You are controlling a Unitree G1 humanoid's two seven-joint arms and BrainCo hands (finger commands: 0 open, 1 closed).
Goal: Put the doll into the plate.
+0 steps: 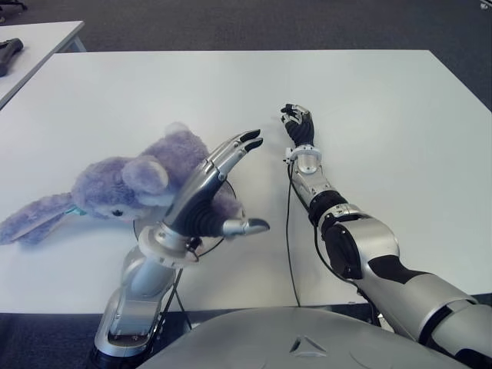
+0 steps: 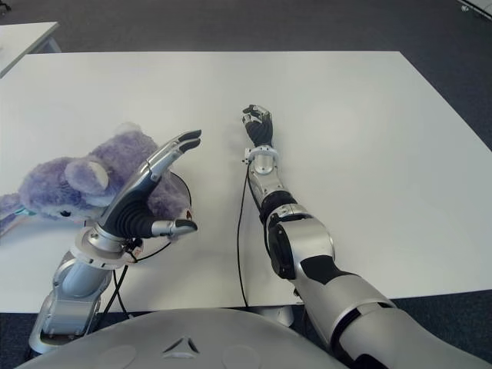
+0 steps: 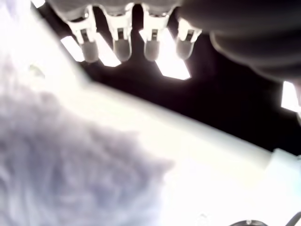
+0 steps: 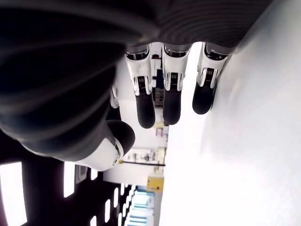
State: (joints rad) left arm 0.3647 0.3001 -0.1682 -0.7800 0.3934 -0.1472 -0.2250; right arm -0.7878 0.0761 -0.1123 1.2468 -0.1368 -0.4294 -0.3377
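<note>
1. The fluffy purple plush doll [image 1: 131,184] is lying on the white table [image 1: 384,115], partly covering the dark-rimmed plate [image 2: 183,187].
2. The left hand [image 1: 211,188], fingers spread and empty, is hovering just right of it.
3. The right hand [image 1: 298,123], loosely curled and empty, is sitting mid-table.

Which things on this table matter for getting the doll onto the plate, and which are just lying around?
For the job:
doll, lying over the plate
plate, mostly hidden
left hand, open beside the doll

Just there:
right hand, idle mid-table
black cable
dark object on the side table
</note>
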